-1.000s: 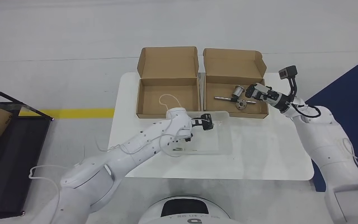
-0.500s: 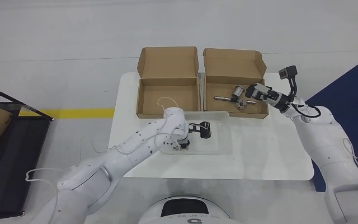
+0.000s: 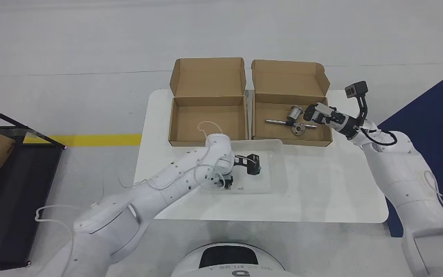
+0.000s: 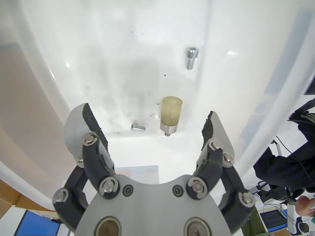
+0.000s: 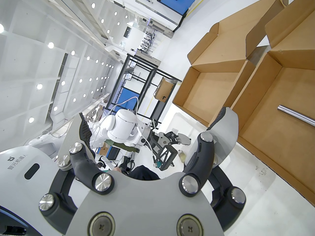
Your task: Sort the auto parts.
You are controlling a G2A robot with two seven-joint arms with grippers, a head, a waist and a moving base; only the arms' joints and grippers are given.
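My left gripper (image 3: 250,165) (image 4: 147,119) hangs open inside the white plastic tray (image 3: 275,179) (image 4: 34,50), just above its floor. Between and slightly beyond its fingertips lies a yellowish cylinder with a metal base (image 4: 171,117), with a short bolt (image 4: 137,127) beside it. A longer socket-head bolt (image 4: 191,56) lies farther along the tray by one wall. My right gripper (image 3: 313,111) (image 5: 155,124) is open and holds nothing, at the right edge of the right cardboard box (image 3: 263,104) (image 5: 268,128). That box holds a steel rod (image 3: 279,122) (image 5: 295,115) and two other metal parts (image 3: 296,113).
The left cardboard box (image 3: 208,121) (image 5: 211,92) stands open beside the right one, both at the back of the white table (image 3: 332,187). The tray sits in front of the boxes. A dark rack (image 3: 14,187) stands on the floor at far left.
My left gripper has moved a little toward the table's front and lower into the tray. The right arm has kept still.
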